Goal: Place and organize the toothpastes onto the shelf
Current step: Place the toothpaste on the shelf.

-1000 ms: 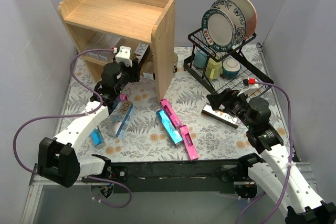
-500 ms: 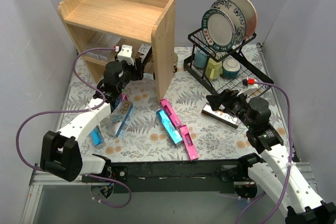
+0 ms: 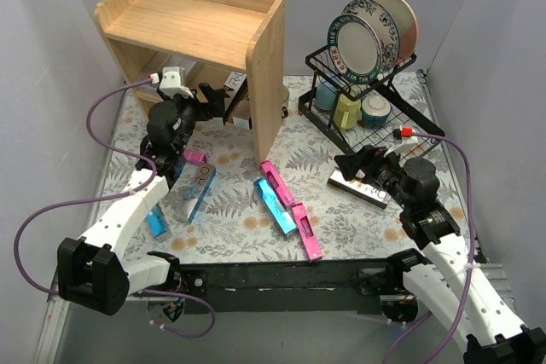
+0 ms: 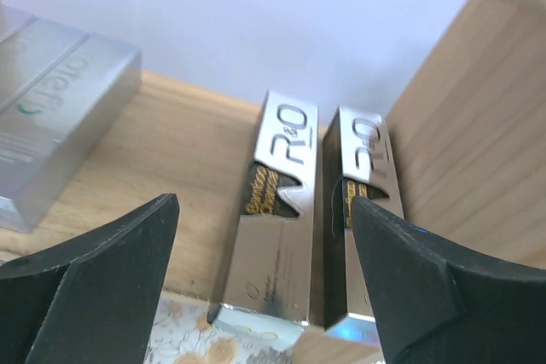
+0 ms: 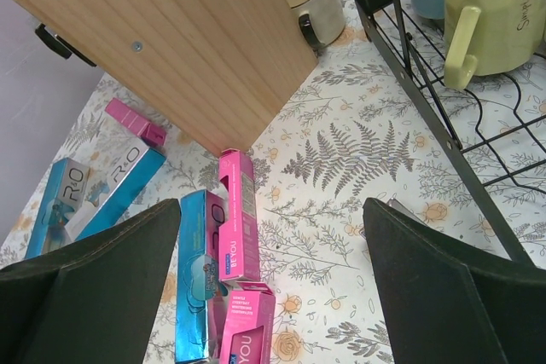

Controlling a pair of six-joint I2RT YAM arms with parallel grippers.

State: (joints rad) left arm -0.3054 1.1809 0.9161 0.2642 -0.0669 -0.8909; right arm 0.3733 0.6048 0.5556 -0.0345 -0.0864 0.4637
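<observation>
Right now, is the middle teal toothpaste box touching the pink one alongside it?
Touching. The right wrist view shows the teal box and pink box lying side against side, no gap between.

A robot lab cell dressed like a home: bare grey walls (image 3: 51, 57) box in a floral worktop (image 3: 230, 210), arms (image 3: 128, 210) bolted to a rail (image 3: 281, 277) (purple cables (image 3: 93, 117) looping), beside a dish rack (image 3: 367, 100) and wooden shelf (image 3: 196, 31).

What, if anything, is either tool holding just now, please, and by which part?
Nothing. The left tool is open, facing two silver cartons on the shelf; the right tool is open and empty.
</observation>
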